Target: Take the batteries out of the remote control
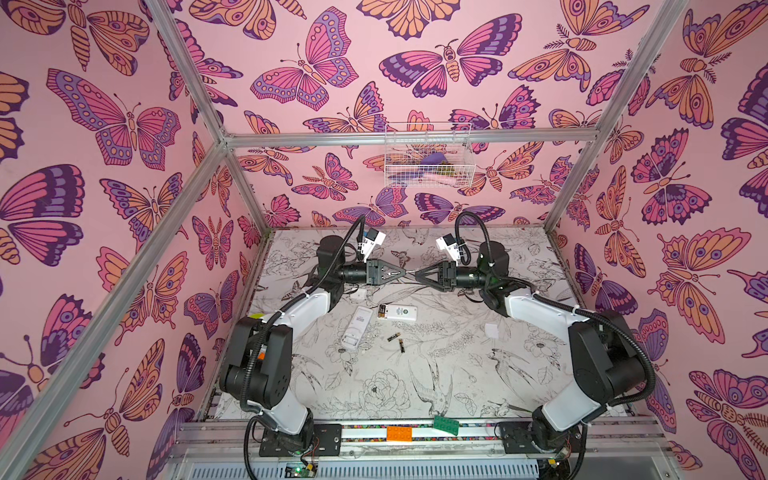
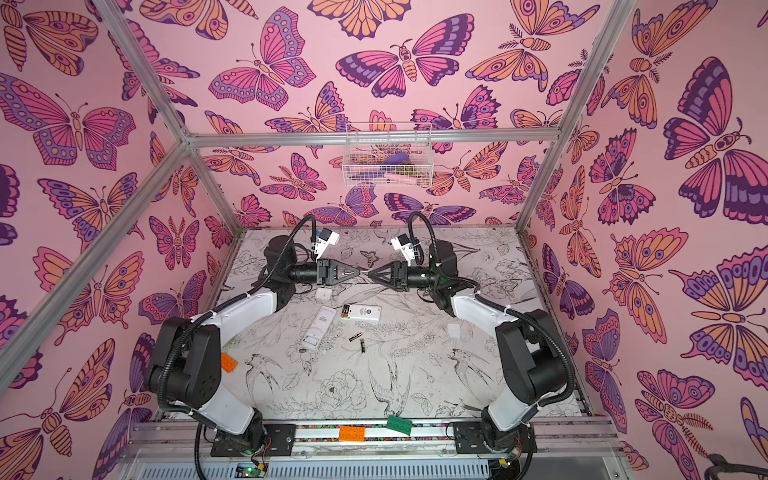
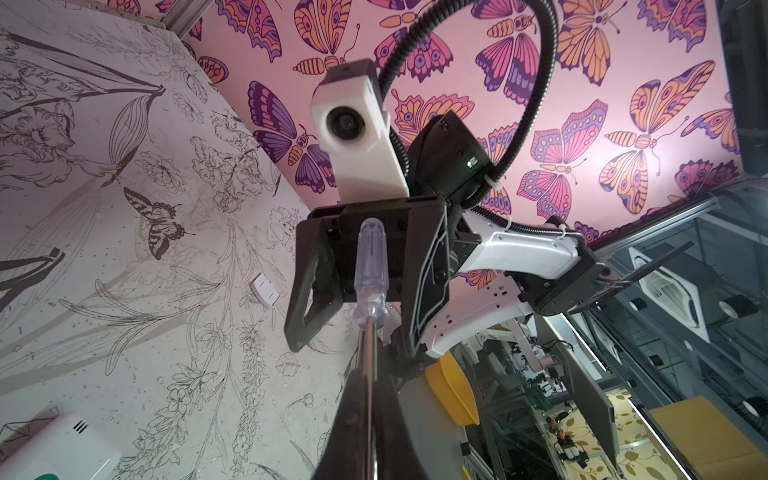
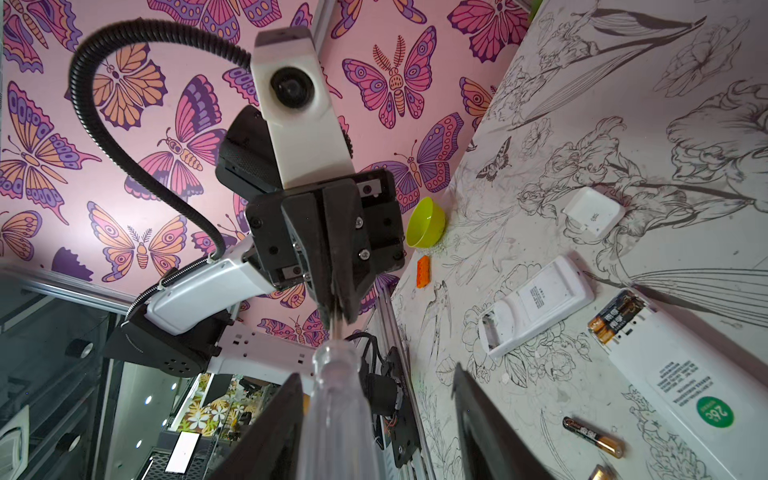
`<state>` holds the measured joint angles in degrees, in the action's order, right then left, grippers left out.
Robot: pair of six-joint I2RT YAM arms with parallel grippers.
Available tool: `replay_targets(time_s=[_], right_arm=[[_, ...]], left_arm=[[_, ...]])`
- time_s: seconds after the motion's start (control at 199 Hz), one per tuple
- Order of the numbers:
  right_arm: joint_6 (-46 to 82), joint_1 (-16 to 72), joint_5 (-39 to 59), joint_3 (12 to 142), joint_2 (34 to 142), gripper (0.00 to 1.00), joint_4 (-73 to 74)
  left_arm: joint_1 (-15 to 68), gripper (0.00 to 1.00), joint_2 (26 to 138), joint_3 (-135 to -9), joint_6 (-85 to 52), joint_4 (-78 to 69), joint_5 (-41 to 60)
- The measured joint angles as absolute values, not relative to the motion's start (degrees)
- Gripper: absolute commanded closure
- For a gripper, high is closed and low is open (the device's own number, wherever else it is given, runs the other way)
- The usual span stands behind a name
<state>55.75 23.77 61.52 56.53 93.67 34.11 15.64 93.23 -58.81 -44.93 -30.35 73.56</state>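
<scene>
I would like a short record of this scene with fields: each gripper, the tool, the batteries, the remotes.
left gripper: shut on the shaft of the screwdriver
right gripper: open, jaws either side of the clear handle
screwdriver: in the air between both grippers
loose batteries: two, on the table
batteries in remote: two, in the green-sticker remote
other remote: bay open, no battery seen
</scene>
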Motion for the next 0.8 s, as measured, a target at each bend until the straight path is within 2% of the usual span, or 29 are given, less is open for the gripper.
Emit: replay_targets(time_s=[0.542, 0.642, 0.797], right_arm=[[60.25, 22.48, 61.19, 55.07, 92.42, 0.47, 43.18], [60.07, 22.55, 61.82, 55.07, 92.18, 0.53, 43.29], [59.77, 22.83, 62.26, 55.07, 92.14, 0.56, 42.68]], left_arm=[[17.08, 1.00, 93.23, -57.67, -46.11, -31.62, 73.65], [17.28, 1.00, 93.23, -57.49, -45.60, -31.44, 73.78], [17.28, 1.00, 93.14, -57.49, -45.04, -31.20, 74.02]])
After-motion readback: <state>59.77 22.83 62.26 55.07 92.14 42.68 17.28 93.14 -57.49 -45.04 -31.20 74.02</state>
